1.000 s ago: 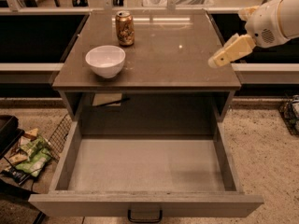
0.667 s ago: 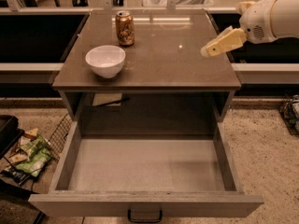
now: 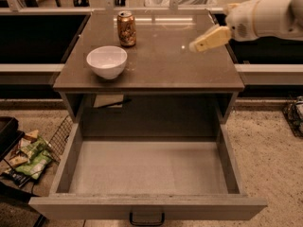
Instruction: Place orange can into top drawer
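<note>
The orange can (image 3: pixel 126 28) stands upright at the back left of the tabletop (image 3: pixel 161 65). The top drawer (image 3: pixel 147 167) is pulled fully out below the table and holds nothing; its front panel with a dark handle (image 3: pixel 147 218) is nearest the camera. My gripper (image 3: pixel 199 45) reaches in from the right on a white arm (image 3: pixel 265 18), hovering above the right part of the tabletop, well to the right of the can. It holds nothing.
A white bowl (image 3: pixel 107 61) sits on the tabletop in front of and left of the can. A wire basket with snack bags (image 3: pixel 28 157) stands on the floor to the left of the drawer. Dark counters run on either side of the table.
My gripper has moved left across the right side of the tabletop, closer to the can. The can, bowl and drawer have not moved.
</note>
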